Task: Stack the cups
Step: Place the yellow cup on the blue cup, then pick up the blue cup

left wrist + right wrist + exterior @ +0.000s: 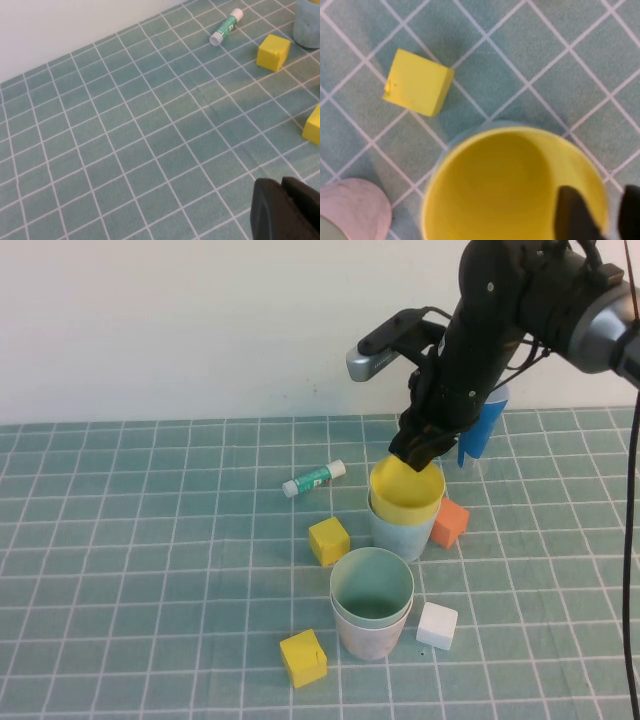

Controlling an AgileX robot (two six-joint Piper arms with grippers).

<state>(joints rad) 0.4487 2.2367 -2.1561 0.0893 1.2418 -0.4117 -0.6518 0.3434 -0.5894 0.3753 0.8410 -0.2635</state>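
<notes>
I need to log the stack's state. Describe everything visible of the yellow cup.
The yellow cup is a matte plastic tumbler, upright, mouth open and empty, nested in the light blue cup with its upper part showing. The right gripper straddles its far rim, one finger inside; whether the fingers touch the wall is unclear.

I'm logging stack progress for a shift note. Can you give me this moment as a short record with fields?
stack one: yellow cup nested in light blue cup
stack two: green cup nested in pink cup
right gripper: at the yellow cup's rim, fingers straddling its wall
left gripper: shut, high over bare mat, away from the cups
remaining: the two pairs not yet combined
</notes>
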